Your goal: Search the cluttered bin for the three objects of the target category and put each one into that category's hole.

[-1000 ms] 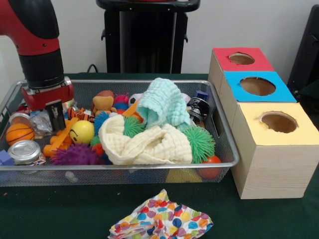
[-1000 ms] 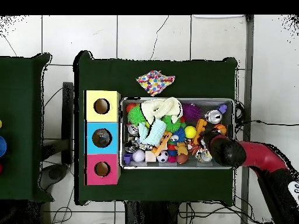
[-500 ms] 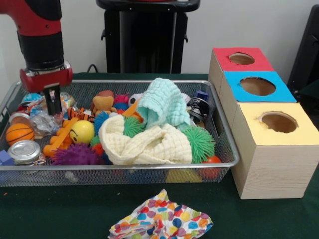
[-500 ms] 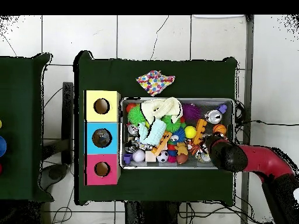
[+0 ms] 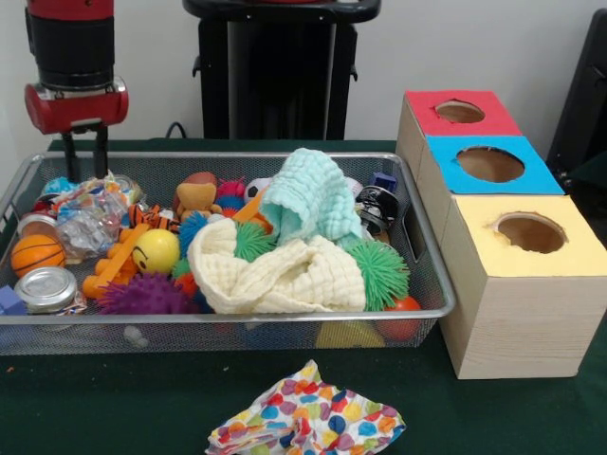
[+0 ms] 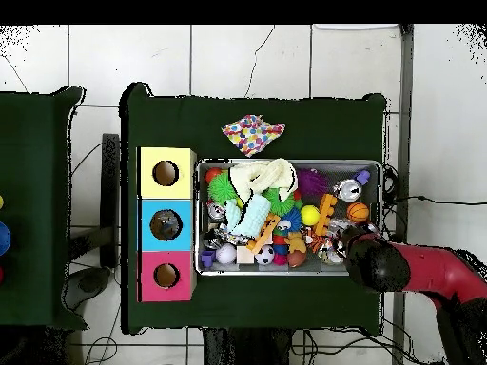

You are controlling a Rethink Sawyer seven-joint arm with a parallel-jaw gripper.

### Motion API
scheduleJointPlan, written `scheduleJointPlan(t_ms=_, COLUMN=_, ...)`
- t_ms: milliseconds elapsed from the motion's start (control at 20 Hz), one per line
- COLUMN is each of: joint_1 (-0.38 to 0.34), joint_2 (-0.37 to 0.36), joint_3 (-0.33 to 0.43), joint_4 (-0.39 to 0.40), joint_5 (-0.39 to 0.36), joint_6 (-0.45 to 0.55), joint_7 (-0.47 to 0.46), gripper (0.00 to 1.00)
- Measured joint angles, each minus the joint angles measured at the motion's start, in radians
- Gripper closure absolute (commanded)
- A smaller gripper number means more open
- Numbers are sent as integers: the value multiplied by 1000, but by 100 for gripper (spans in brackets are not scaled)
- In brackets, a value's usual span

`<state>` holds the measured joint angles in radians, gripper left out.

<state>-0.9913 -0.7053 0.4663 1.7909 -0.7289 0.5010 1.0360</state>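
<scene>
A wire mesh bin holds a heap of toys. Among them are a mint cloth, a cream cloth, green spiky balls, a yellow smiley ball, an orange basketball, a purple spiky ball, a tin can and crinkled wrappers. My gripper hangs open above the bin's far left corner, nothing between its fingers. In the overhead view the arm's wrist covers the gripper at the bin's lower right corner.
Three boxes with round holes stand in a row right of the bin: red, blue, yellow. A colourful dotted cloth lies on the green table in front of the bin.
My gripper has risen out of the clutter and drawn back toward the bin's far left corner. Its two fingers now show apart. Apart from the crinkled wrappers, the toys have not shifted.
</scene>
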Motion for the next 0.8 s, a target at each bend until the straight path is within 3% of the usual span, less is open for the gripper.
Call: scheduleJointPlan(t_ms=800, joint_1=-1, joint_2=-8, joint_3=-34, joint_4=8, joint_5=41, joint_6=0, joint_7=0, gripper=0)
